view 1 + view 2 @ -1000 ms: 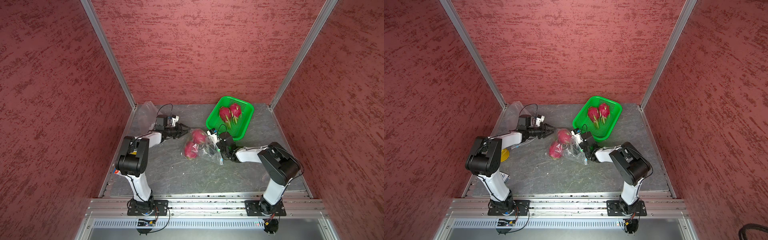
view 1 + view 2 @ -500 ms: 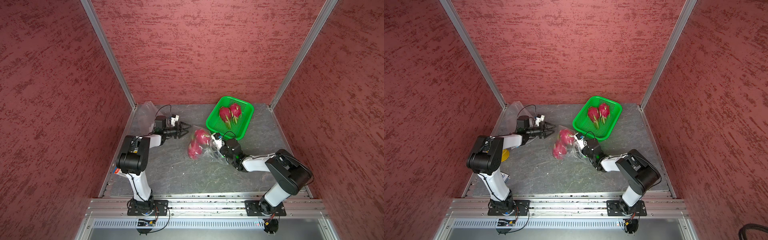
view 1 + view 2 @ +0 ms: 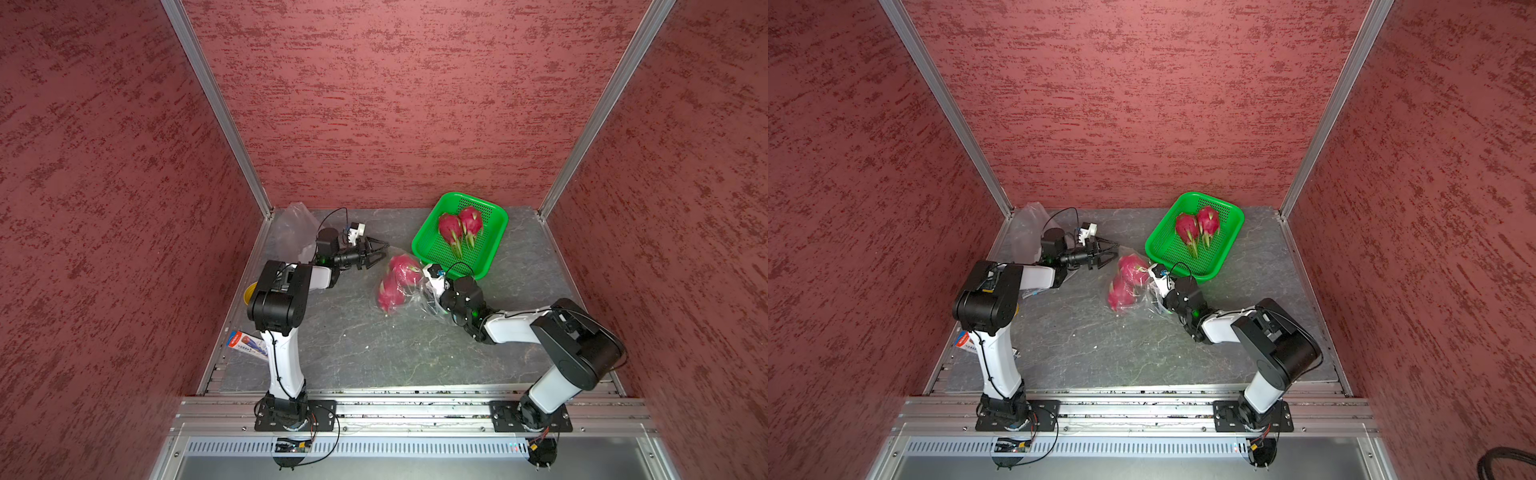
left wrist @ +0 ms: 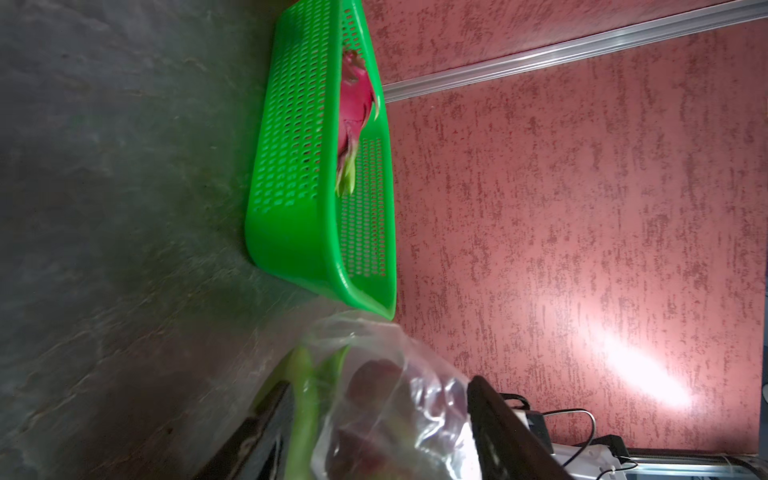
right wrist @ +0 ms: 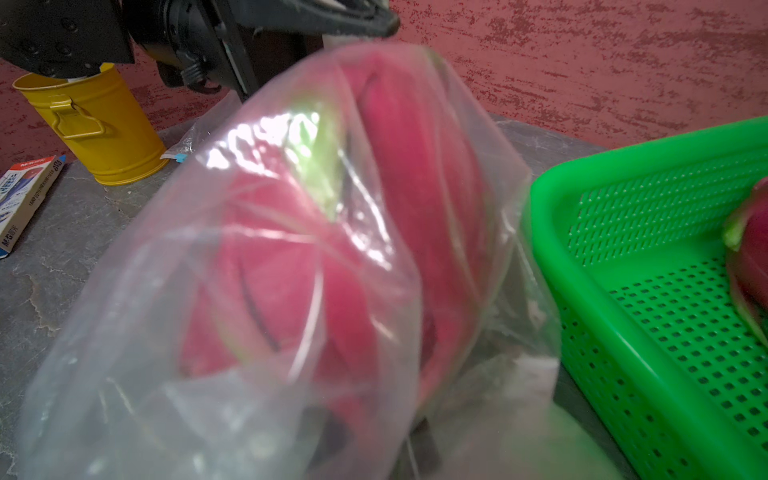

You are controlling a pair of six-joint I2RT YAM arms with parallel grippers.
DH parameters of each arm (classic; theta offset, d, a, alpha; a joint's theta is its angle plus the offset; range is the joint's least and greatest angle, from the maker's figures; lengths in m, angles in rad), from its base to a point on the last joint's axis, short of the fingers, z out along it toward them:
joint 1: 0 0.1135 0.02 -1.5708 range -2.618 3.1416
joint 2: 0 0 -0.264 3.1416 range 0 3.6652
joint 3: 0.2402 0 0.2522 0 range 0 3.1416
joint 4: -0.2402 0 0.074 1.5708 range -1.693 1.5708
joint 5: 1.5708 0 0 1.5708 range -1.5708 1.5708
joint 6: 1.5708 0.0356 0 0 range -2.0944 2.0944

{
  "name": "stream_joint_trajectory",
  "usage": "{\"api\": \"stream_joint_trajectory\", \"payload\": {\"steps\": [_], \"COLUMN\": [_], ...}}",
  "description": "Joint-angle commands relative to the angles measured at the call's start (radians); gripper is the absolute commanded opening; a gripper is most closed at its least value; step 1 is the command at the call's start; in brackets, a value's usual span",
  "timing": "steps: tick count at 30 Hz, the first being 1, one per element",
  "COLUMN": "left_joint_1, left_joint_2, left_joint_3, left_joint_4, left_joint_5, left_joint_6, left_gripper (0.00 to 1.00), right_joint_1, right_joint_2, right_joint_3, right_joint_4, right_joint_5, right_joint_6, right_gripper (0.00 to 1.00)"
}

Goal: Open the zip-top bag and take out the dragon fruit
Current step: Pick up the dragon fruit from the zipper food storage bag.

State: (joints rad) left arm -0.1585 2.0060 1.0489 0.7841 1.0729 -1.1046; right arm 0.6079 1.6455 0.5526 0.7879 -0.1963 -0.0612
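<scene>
Opened: left tool, beside bag; right tool pinches bag.

Soft, even light from above.
Both top views look sharp; up close the bag is blurry, with white glare on it.

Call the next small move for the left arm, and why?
Probably ease the left gripper forward toward the nearer bagged dragon fruit. Its jaws stand open right at the edge of the zip-top bag, whose other end the right gripper pinches; two fruits are inside.
</scene>
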Motion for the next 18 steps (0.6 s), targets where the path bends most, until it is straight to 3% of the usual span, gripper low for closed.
{"api": "stream_joint_trajectory", "payload": {"steps": [1,4,10,14,18], "left_joint_1": [-0.014,-0.033,-0.039,-0.038,-0.036], "left_joint_2": [0.021,0.036,0.046,0.047,0.048], "left_joint_3": [0.035,0.05,0.04,0.034,0.038], "left_joint_4": [0.095,0.095,0.113,0.116,0.133], "left_joint_5": [0.011,0.018,0.028,0.032,0.03], "left_joint_6": [-0.047,-0.051,-0.064,-0.067,-0.078], "left_gripper": [0.67,0.62,0.45,0.28,0.02], "right_joint_1": [0.006,0.006,0.006,0.006,0.006], "right_joint_2": [-0.03,-0.03,-0.039,-0.046,-0.056], "right_joint_3": [0.01,0.015,0.012,0.01,0.009], "right_joint_4": [0.042,0.037,0.032,0.03,0.022], "right_joint_5": [0.012,0.013,0.023,0.023,0.028], "right_joint_6": [-0.008,-0.008,-0.008,-0.006,-0.008], "right_gripper": [0.0,0.0,0.0,0.0,0.0]}}
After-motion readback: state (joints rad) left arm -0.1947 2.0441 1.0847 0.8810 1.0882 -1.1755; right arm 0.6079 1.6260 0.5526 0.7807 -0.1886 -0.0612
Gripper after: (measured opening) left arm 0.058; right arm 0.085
